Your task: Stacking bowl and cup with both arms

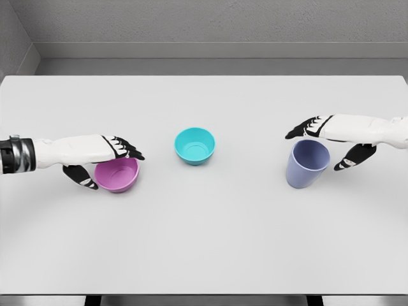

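1. Nothing stacked yet: pink bowl (117, 174), teal bowl (194, 145) and lavender cup (307, 164) all stood apart on the bench (204, 242), each upright and empty.
2. Left hand (105, 159) lay at the pink bowl's far-left side, fingers stretched over the rim and thumb low against the outer wall. Looked like a grasp closing but not clearly clamped; bowl not lifted.
3. Right hand (331, 140) hovered at the cup's upper right, fingers extended above the rim and thumb spread down beside the wall. Open, gripping nothing; could not tell whether touching.
4. Teal bowl sat untouched in the middle, between both hands and well apart from either.
5. Judged as early stage: both reaches about finished, both grips yet to be secured.
6. Left to do: lifting, carrying to the centre, nesting bowl and cup together.
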